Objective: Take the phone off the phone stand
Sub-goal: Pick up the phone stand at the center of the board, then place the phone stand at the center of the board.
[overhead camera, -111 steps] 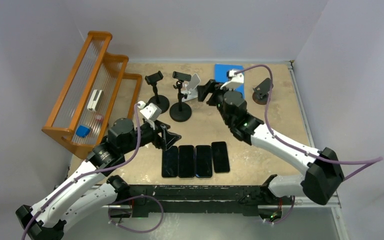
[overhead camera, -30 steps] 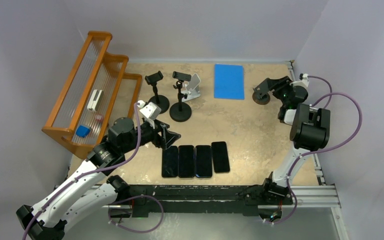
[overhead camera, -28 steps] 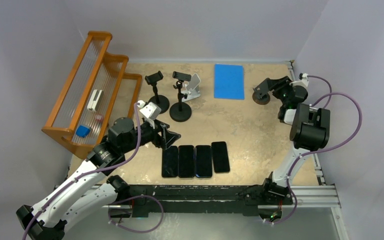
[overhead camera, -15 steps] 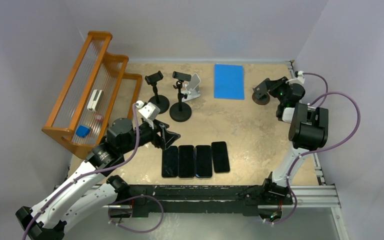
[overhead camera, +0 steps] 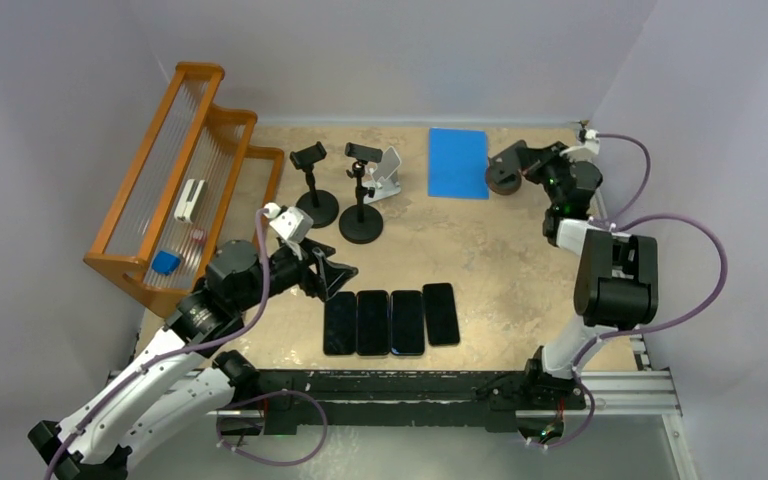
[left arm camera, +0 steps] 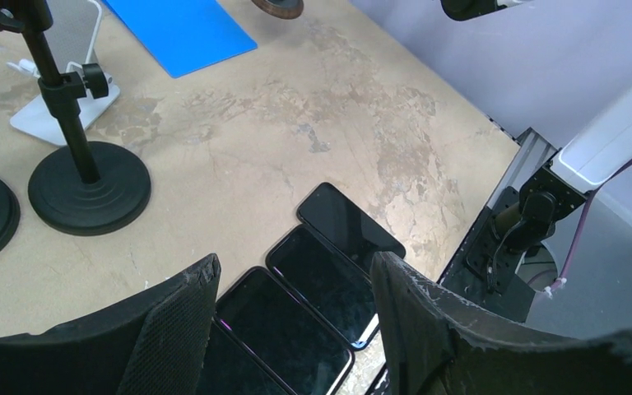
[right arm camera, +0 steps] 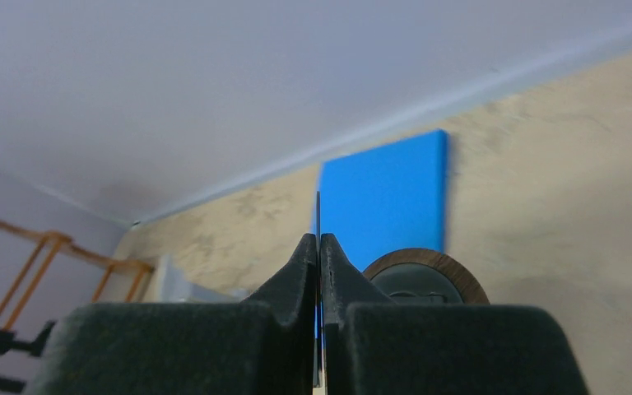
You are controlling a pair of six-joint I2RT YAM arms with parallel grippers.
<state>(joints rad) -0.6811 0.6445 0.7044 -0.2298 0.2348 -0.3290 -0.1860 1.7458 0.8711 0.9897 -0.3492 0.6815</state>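
– Four phones (overhead camera: 372, 322) lie nearest, don't they?

– Yes, face up and flat on the table (overhead camera: 500, 270), side by side in a row close to the front edge. The rightmost one sits a little farther back than the other three.

– And the left gripper (left arm camera: 295, 267)?

– It hovers high above the left end of that row. Its jaws are released and stand well apart, and the wrist view shows the dark screens in the gap between the fingers.

– What stands behind the phones?

– Two black pole stands (overhead camera: 362, 228) on round bases, upright and just beside each other, each with a small clamp at the top. The white stand (overhead camera: 388, 172) is right behind the pole on the right. To the left of all this, an orange wooden rack (overhead camera: 175, 180) runs along the table's left side.

– Farther back?

– A blue mat (overhead camera: 458, 162) lies flat near the rear wall. Just to its right is the round stand (overhead camera: 503, 175), dark with a wood-coloured rim.

– Is the right gripper (overhead camera: 522, 158) there?

– It is. Its jaws are clenched, the pads pressed together on a thin dark edge that rises between them, directly over the round stand. From the wrist view, the blue mat shows beyond the fingers.
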